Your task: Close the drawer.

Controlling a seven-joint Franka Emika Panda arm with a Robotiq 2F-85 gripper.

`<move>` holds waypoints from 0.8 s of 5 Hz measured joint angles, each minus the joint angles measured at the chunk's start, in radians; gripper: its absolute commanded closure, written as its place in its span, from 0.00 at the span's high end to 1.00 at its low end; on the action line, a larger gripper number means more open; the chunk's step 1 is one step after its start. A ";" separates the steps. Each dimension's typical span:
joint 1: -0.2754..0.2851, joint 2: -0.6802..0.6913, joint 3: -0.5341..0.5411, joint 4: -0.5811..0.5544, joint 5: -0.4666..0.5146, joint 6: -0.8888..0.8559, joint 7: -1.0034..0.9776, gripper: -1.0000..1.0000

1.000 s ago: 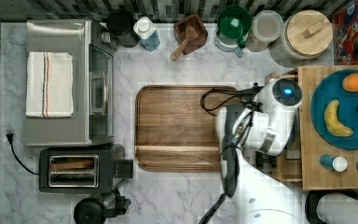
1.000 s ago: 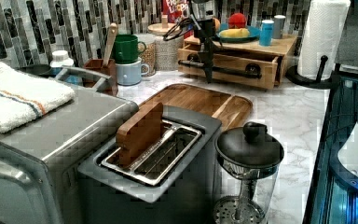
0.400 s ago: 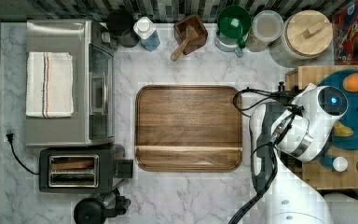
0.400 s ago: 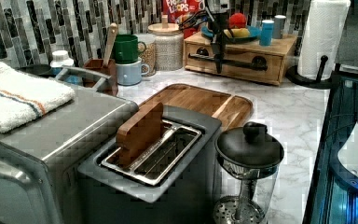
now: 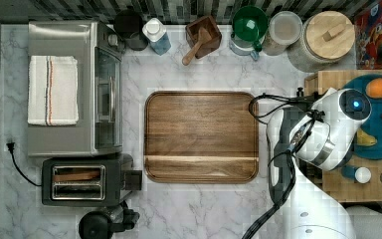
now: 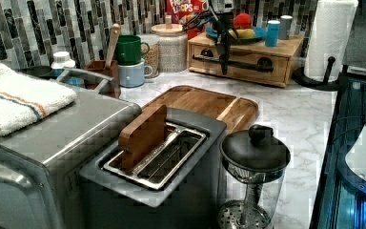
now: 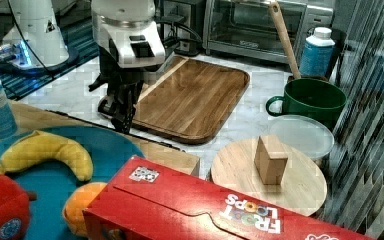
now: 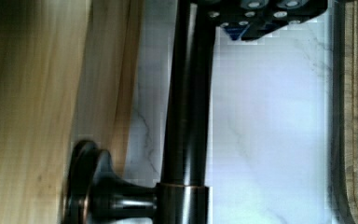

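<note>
Marble countertop (image 5: 214, 209) runs under a tiled backsplash, with a dark cutting board (image 5: 201, 135) at its middle, a toaster oven (image 5: 74, 87) on the top view's left and jars and mugs along the far wall. On the top view's right stands a light wooden box (image 6: 240, 57) that carries a blue plate (image 7: 55, 180) of toy fruit. The drawer (image 6: 238, 62) sits in the front of that box; in the left view its face looks flush with the box, so it appears pushed fully home or very nearly so.

The gripper (image 7: 122, 112) hangs at the drawer's front, right at the dark bar handle (image 8: 189, 116). In the wrist view the handle passes directly under the black fingertip hardware, yet whether the fingers clasp it or merely rest against it cannot be told.

Judging from this, the closing push is at or close to its end. The next move probably calls for confirming the face is seated, then freeing the handle and backing straight off toward the cutting board without dragging the drawer out again.
</note>
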 measured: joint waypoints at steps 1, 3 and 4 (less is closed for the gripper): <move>0.001 0.002 0.000 0.006 -0.003 -0.012 0.001 0.00; 0.010 0.002 -0.012 0.007 0.009 -0.016 0.001 0.00; 0.011 0.002 -0.015 0.010 0.009 -0.026 0.001 0.00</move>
